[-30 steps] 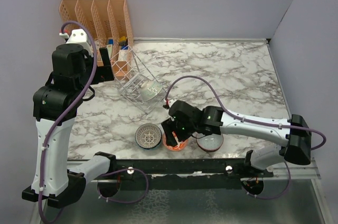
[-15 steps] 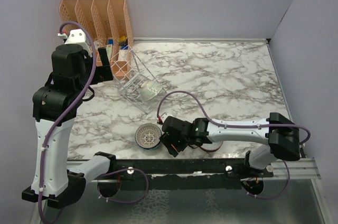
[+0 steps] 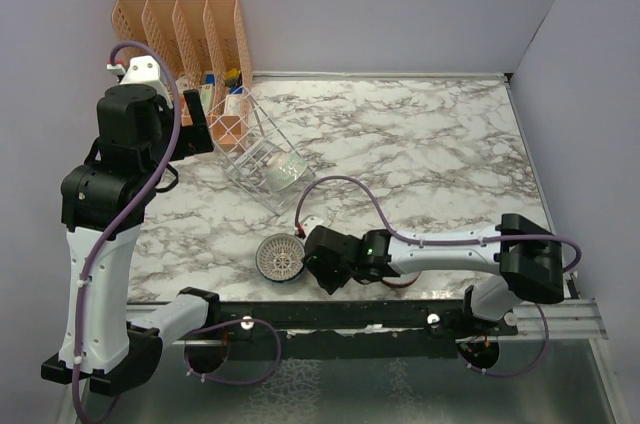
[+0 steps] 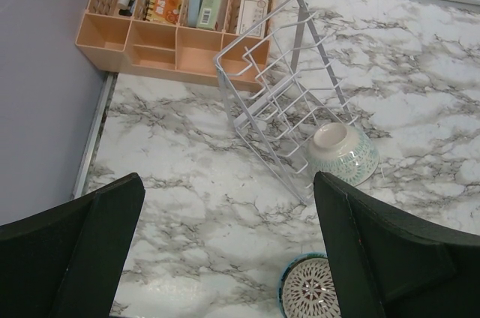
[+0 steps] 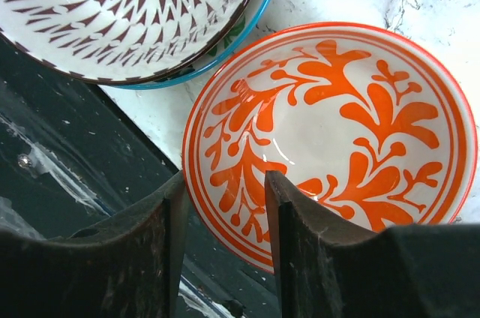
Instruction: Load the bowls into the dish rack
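Right end effector (image 5: 223, 190) sits low at the table's (image 3: 430, 144) near edge, half open, fingers straddling the near rim of the red-rimmed bowl (image 5: 337, 130), not pinching yet. A rim grip looks like the way to lift it. Lattice bowl (image 5: 127, 10) lies just left. Dish rack (image 4: 277, 108) leans far left, leaf-patterned bowl (image 4: 343, 154) at its low end. Left end effector (image 4: 229, 213) hangs wide, empty.
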Action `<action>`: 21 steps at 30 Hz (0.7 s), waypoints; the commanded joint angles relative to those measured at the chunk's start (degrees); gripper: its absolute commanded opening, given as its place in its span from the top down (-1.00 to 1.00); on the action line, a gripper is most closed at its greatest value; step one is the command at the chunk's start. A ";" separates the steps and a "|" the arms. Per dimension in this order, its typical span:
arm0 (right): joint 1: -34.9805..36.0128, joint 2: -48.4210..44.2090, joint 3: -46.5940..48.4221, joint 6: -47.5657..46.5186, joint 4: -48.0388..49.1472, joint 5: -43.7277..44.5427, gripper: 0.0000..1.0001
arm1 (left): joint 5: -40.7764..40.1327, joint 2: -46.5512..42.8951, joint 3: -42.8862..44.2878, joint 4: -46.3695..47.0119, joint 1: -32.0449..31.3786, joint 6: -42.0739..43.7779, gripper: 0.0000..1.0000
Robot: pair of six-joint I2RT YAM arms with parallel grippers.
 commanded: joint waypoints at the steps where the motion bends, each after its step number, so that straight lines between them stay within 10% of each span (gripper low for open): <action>1: 1.15 1.66 -0.17 0.41 0.97 2.83 0.13 | -1.51 -1.26 0.42 -0.82 -0.18 -0.30 -0.98; 12: 1.22 3.17 4.38 4.78 -5.88 10.49 0.95 | -1.68 -1.46 0.86 -1.03 -0.09 0.27 -0.98; 21: 0.67 -0.94 17.55 6.09 -13.11 17.33 0.98 | -0.17 0.05 5.76 -1.40 -0.13 0.20 -0.98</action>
